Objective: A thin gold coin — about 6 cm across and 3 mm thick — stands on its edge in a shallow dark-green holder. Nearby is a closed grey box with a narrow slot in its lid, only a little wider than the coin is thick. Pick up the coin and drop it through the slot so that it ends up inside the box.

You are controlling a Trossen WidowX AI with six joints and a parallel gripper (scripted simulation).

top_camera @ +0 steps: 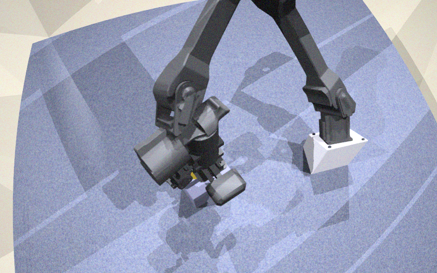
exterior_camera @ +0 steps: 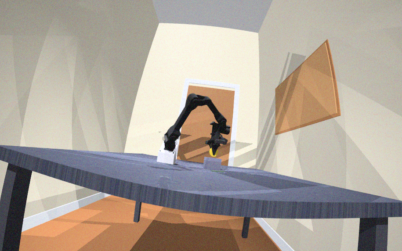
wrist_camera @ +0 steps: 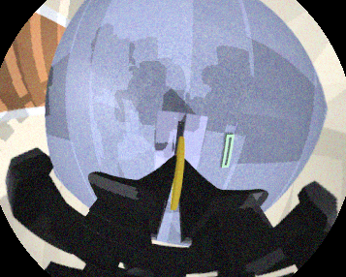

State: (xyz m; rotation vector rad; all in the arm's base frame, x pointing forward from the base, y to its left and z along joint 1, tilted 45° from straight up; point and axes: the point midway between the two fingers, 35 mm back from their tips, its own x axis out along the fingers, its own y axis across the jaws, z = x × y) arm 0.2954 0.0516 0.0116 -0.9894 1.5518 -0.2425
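The gripper (exterior_camera: pixel 212 148) is clamped on the coin (exterior_camera: pixel 211 152), holding it edge-down in the air just above the box (exterior_camera: pixel 212 163). The holder (wrist_camera: pixel 228 150) lies beside the box on the table (exterior_camera: pixel 258 193).

The coin (exterior_camera: pixel 212 152) hangs edge-down in the gripper (exterior_camera: pixel 213 146), directly above the box (exterior_camera: pixel 212 163), apart from its lid. The holder (wrist_camera: pixel 228 150) lies on the table (exterior_camera: pixel 258 193) just beside the box, and the arm's base (exterior_camera: pixel 166 156) stands on the box's other side.
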